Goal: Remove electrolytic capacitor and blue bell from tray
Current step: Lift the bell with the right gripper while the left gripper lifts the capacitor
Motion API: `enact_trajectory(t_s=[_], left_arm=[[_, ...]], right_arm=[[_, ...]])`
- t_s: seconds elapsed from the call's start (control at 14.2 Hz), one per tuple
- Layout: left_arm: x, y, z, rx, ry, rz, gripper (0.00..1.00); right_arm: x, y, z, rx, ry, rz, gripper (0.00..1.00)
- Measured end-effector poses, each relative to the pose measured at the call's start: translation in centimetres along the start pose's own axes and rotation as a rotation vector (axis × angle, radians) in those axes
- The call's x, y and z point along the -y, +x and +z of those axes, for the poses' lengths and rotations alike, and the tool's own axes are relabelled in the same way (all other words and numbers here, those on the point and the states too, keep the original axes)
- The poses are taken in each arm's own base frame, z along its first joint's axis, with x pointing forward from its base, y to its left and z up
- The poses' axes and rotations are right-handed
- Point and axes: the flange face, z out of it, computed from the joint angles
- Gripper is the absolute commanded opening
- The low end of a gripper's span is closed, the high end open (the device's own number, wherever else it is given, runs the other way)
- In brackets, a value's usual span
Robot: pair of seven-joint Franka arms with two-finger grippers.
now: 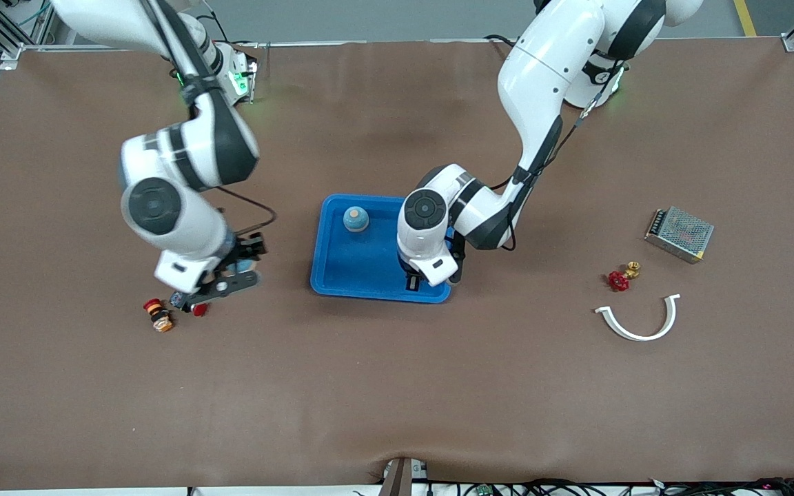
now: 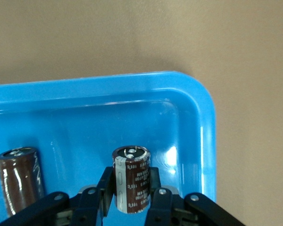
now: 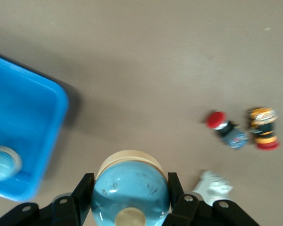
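Tray (image 1: 342,275) sits mid-table. Left arm bends down into its corner, left gripper (image 2: 132,197) clamped on an electrolytic capacitor (image 2: 131,181). Right arm folds low beside the tray, right gripper (image 3: 127,197) holding a blue bell (image 3: 130,190) over bare table.

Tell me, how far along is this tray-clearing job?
Partly done. The right gripper is shut on a blue bell, already outside the tray, over the table near two push buttons. The left gripper has closed on an electrolytic capacitor inside the tray. Left: lifting it out; another bell and second capacitor remain inside.
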Motion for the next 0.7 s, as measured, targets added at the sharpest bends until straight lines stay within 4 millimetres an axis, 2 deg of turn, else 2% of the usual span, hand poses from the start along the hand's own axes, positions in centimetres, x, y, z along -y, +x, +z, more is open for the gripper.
enact_trajectory(t_s=[0.21,0.35,0.49,0.7], left_arm=[[-0.3,-0.2,-2.1,-0.025,0.039,0.057,0.00],[-0.5,-0.3,-3.9,-0.028,0.044,0.102,0.00],[-1.2,0.6,-6.0,-0.025,0.032,0.154,0.00],[-2.4,2.2,-8.3,-0.018,0.012,0.362,0.00]], right_arm=[[-9.0,-1.9,0.6,0.004,0.020,-0.119,0.33],[-13.9,-3.6,1.4,0.012,0.036,-0.177,0.33],[-17.5,-5.5,2.9,0.028,0.058,-0.222,0.33],[-20.8,-7.8,5.7,0.042,0.083,-0.277,0.33]])
